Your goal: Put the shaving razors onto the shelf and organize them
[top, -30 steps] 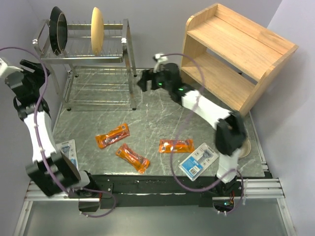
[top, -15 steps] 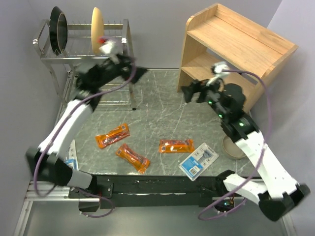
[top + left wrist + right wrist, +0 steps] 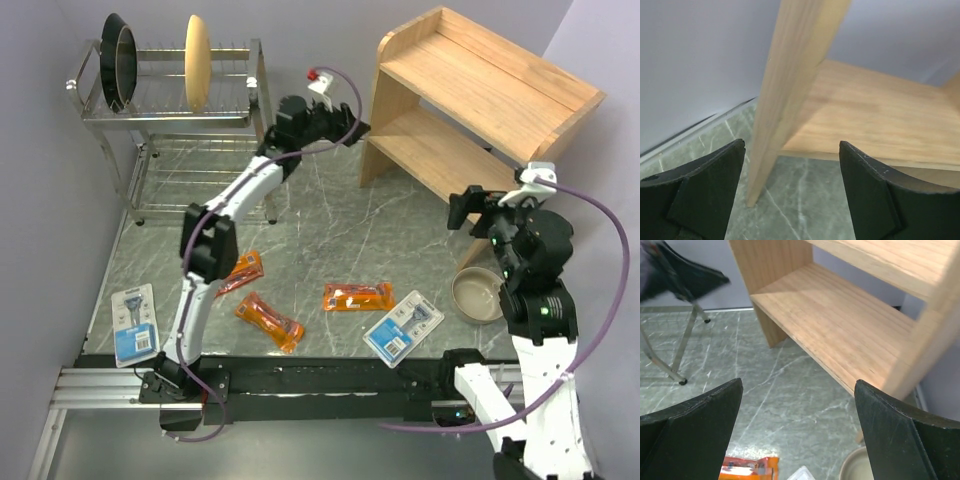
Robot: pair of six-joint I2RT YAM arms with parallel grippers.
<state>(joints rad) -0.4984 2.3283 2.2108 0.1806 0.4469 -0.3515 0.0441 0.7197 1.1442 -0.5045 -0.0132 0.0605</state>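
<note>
Three orange razor packets lie on the stone table: one point(image 3: 235, 272) partly under my left arm, one point(image 3: 268, 320), one point(image 3: 357, 296). Two blue-and-white blister cards lie at the front right point(image 3: 403, 327) and far left point(image 3: 133, 322). The wooden shelf point(image 3: 480, 100) stands at the back right with nothing on either tier. My left gripper point(image 3: 357, 128) is open and empty at the shelf's left side panel point(image 3: 795, 75), fingers wide in the wrist view point(image 3: 792, 195). My right gripper point(image 3: 458, 212) is open and empty in front of the lower tier point(image 3: 840, 325); an orange packet point(image 3: 745, 467) shows below it.
A chrome dish rack point(image 3: 190, 130) holding a dark pan and a tan plate stands at the back left. A beige bowl point(image 3: 478, 294) sits on the table at the right, under my right arm. The wall runs behind the shelf.
My left gripper has swung right from the dish rack to the shelf's left side. My right arm has drawn back to the right, away from the shelf's left end. The razors have not moved.
</note>
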